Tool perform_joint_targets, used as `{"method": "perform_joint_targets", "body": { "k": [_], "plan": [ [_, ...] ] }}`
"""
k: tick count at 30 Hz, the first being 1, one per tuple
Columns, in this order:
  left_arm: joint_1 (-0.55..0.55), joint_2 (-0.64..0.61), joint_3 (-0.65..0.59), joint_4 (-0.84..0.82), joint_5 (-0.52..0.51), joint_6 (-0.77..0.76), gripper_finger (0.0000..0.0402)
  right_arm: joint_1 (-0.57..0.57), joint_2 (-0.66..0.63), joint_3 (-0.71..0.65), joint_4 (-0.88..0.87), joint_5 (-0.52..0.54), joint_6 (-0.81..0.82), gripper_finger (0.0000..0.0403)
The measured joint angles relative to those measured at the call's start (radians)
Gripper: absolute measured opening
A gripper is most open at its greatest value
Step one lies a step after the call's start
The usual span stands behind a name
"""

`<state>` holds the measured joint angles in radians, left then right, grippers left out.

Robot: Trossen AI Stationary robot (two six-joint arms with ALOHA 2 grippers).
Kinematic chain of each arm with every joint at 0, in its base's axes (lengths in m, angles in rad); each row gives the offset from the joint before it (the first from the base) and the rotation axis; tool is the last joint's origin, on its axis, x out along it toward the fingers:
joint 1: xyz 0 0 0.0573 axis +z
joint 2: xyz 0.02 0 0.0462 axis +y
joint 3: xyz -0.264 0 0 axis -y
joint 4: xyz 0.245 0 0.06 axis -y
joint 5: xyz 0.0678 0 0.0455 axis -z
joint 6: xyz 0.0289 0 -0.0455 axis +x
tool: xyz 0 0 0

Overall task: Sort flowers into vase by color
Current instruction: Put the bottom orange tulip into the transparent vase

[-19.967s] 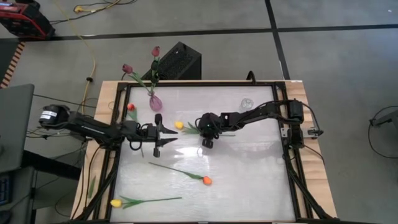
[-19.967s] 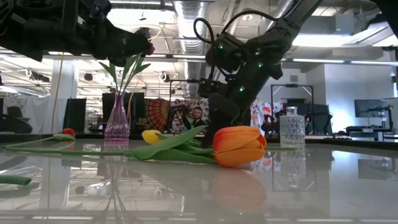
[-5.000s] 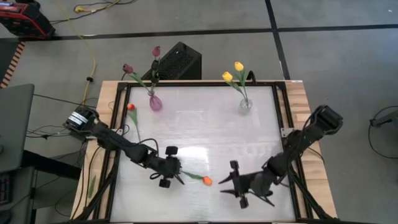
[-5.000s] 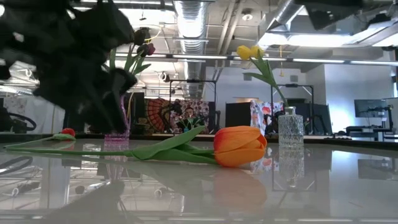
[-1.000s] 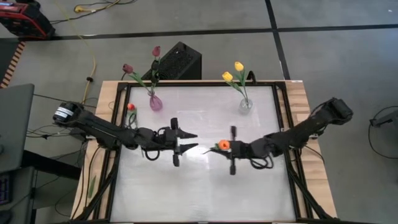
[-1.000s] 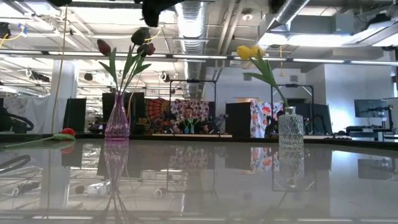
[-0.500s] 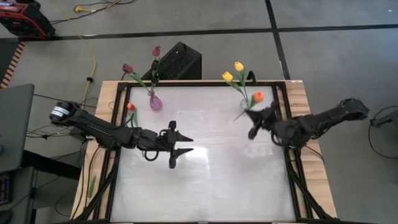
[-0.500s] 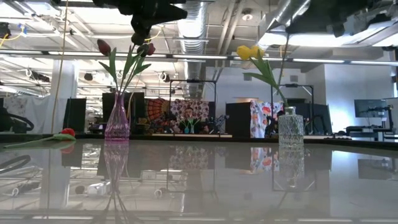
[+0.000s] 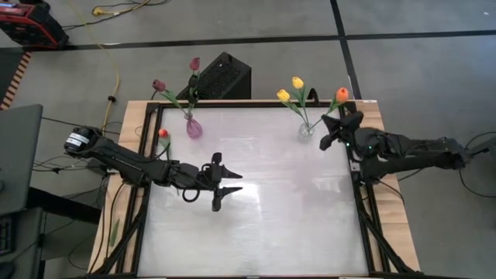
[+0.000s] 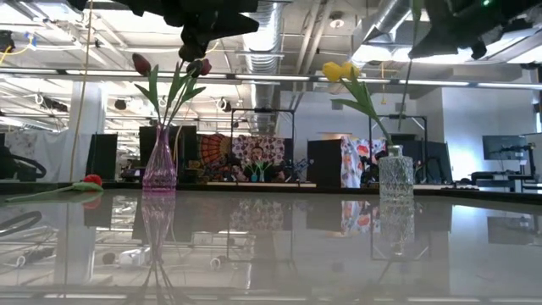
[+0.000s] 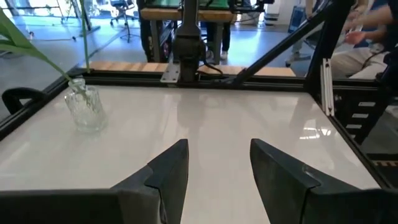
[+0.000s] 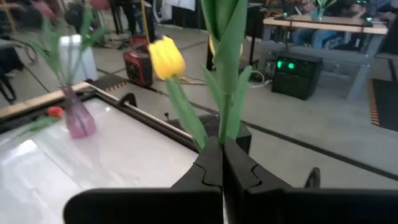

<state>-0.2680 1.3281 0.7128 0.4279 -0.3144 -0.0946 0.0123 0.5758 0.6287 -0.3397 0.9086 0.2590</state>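
My right gripper (image 9: 332, 129) is raised over the table's far right corner, next to the clear glass vase (image 9: 307, 129), and is shut on an orange-red tulip whose head (image 9: 341, 94) points past the far edge. That vase holds two yellow tulips (image 9: 291, 88). A purple vase (image 9: 194, 128) at the far left holds two maroon tulips (image 9: 159, 85) and a darker one. A red tulip (image 9: 163, 133) lies on its side at the table's left edge. My left gripper (image 9: 232, 182) hovers open over the middle of the table, holding nothing. My right gripper pinches the orange-red tulip's green stem (image 12: 222, 132) between its two shut fingertips (image 12: 211, 163), where the narrow leaves branch off. The flower is lifted clear of the table, and stem and leaves rise out past the fingertips toward the head.
The white table top (image 9: 256, 225) is framed by black rails (image 9: 363, 194) and a wooden border. A black box (image 9: 221, 75) stands on the floor beyond the far edge. People sit in the room behind the table.
My right gripper has carried the orange-red tulip from the middle of the table toward the far right corner, beside the clear vase, and has turned so that the head now points past the far edge. My left gripper has stayed open and has hardly moved.
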Motion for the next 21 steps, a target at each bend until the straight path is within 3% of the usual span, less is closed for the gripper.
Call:
{"method": "perform_joint_targets", "body": {
  "k": [10,21],
  "plan": [
    [0.000,0.000,0.000,-0.007,0.004,0.002,0.0160,-0.218,0.035,0.000,0.006,-0.197,-0.025,0.0017],
    [0.000,0.000,0.000,-0.011,0.003,0.004,0.0160,-0.276,0.047,0.000,0.040,-0.253,-0.033,0.0017]
  ]
}}
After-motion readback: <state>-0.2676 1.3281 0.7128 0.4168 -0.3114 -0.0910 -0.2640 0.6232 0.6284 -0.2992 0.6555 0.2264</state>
